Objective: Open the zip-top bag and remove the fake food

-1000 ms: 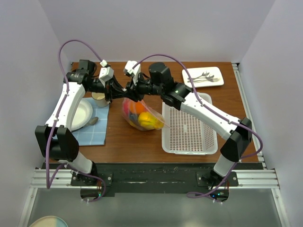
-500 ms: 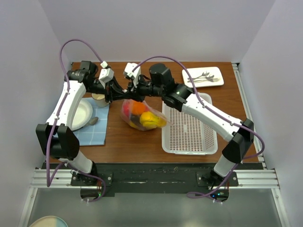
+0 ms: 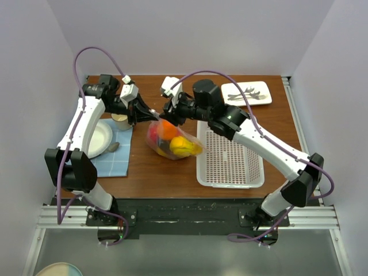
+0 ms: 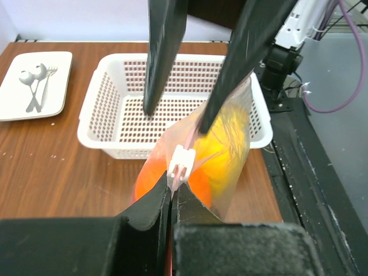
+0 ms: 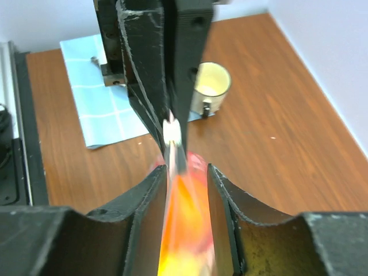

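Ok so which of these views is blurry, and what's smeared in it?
Right wrist view: the zip-top bag within the right end effector is a smeared orange-yellow streak, while the mug behind looks clearer. Left wrist view: bag and basket read sharp. Top view: even light, no glare.

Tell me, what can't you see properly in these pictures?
Food count: top view, too small and piled in the bag; right wrist view, blurred.
Zip's near end: left wrist view, hidden inside the left tool, which is shut on it.
Whether the open right tool touches the bag: right wrist view, blurred.
Mug: top view, partly behind the left arm.
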{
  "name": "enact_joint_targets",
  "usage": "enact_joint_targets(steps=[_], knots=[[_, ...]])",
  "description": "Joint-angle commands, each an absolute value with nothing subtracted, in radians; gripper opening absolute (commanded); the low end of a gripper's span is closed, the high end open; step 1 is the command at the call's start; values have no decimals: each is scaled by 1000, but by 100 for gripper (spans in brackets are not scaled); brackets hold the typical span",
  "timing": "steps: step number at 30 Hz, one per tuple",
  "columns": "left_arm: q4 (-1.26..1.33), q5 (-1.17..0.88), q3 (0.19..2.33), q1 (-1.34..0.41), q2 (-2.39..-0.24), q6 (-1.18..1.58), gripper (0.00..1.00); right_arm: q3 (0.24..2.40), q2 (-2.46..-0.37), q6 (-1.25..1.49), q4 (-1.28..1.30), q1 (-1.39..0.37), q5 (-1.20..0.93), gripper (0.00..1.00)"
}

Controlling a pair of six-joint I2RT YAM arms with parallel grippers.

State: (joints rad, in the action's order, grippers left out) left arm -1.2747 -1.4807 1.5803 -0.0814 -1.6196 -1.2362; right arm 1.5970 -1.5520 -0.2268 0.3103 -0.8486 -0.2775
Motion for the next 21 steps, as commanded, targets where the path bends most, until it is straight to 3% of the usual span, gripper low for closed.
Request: enact_joint_targets(steps=[1, 21], knots=[[-1304, -1506, 1624, -69, -1628, -1287, 2, 1660, -1526, -233, 318, -838, -224, 41], [-1315, -1502, 1640, -69, -1644, -1290, 2, 1796, -1657, -233, 377, -864, -360, 48]])
